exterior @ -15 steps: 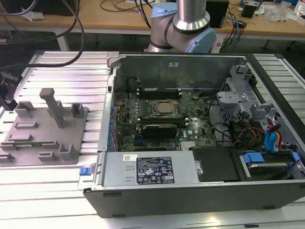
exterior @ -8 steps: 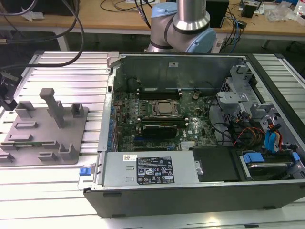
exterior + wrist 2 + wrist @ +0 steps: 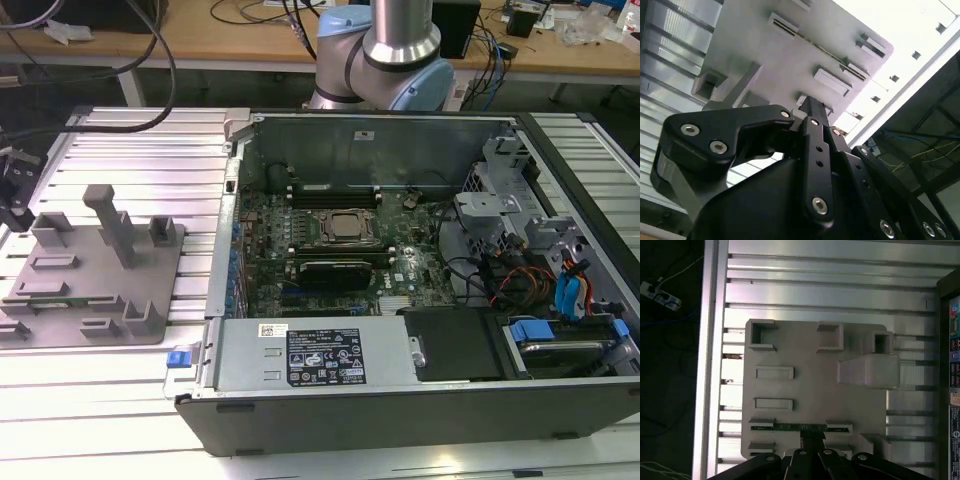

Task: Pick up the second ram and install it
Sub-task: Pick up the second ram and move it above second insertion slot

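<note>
The second ram [image 3: 780, 427] is a thin dark green strip standing on edge between two holders at one end of the grey moulded tray [image 3: 815, 390]. In the exterior view the ram [image 3: 48, 300] shows as a green sliver near the front of the tray [image 3: 90, 290]. My gripper [image 3: 813, 436] is high above the tray, to one side of the ram, shut, with no gap between its black fingers. It does not touch the ram. In the second wrist view the gripper [image 3: 812, 102] points at the tray [image 3: 765, 45] between two low blocks.
An open computer case [image 3: 400, 370] lies at the exterior view's right of the tray, its motherboard and silver-topped processor [image 3: 350, 227] exposed. A tall tray post [image 3: 867, 371] stands beside my gripper's path. The slotted aluminium table [image 3: 130, 140] ends near the tray's left side.
</note>
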`<move>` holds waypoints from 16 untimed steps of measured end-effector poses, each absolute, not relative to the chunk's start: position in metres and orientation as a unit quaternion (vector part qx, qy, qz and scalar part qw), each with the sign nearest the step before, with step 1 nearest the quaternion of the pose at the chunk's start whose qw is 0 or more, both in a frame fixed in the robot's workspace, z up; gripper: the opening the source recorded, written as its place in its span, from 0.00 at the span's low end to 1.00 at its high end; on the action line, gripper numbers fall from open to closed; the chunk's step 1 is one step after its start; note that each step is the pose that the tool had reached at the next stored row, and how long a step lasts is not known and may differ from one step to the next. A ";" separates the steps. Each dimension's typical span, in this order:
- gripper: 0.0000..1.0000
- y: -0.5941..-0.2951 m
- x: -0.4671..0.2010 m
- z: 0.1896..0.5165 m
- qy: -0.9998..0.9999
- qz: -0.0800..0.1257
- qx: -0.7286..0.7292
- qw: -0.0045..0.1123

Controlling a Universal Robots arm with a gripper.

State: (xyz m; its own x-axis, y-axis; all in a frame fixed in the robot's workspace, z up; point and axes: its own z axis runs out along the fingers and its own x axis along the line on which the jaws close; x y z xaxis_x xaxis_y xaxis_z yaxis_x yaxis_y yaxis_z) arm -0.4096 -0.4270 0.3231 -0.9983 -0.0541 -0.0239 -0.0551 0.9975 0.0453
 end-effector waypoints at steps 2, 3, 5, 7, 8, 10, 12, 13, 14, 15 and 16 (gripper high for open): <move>0.08 -0.427 -0.410 0.323 0.998 0.023 -0.064 0.010; 0.08 -0.427 -0.410 0.323 0.996 0.024 -0.082 0.010; 0.08 -0.427 -0.410 0.323 0.993 0.024 -0.113 0.009; 0.08 -0.427 -0.410 0.323 0.989 0.024 -0.147 0.008; 0.08 -0.427 -0.410 0.323 0.985 0.024 -0.169 0.008; 0.08 -0.427 -0.410 0.323 0.980 0.025 -0.199 0.007; 0.08 -0.427 -0.410 0.323 0.976 0.025 -0.215 0.007; 0.08 -0.427 -0.410 0.323 0.974 0.025 -0.227 0.006; 0.08 -0.427 -0.410 0.323 0.970 0.025 -0.241 0.006; 0.08 -0.427 -0.410 0.323 0.963 0.025 -0.269 0.005; 0.08 -0.427 -0.410 0.322 0.958 0.025 -0.286 0.005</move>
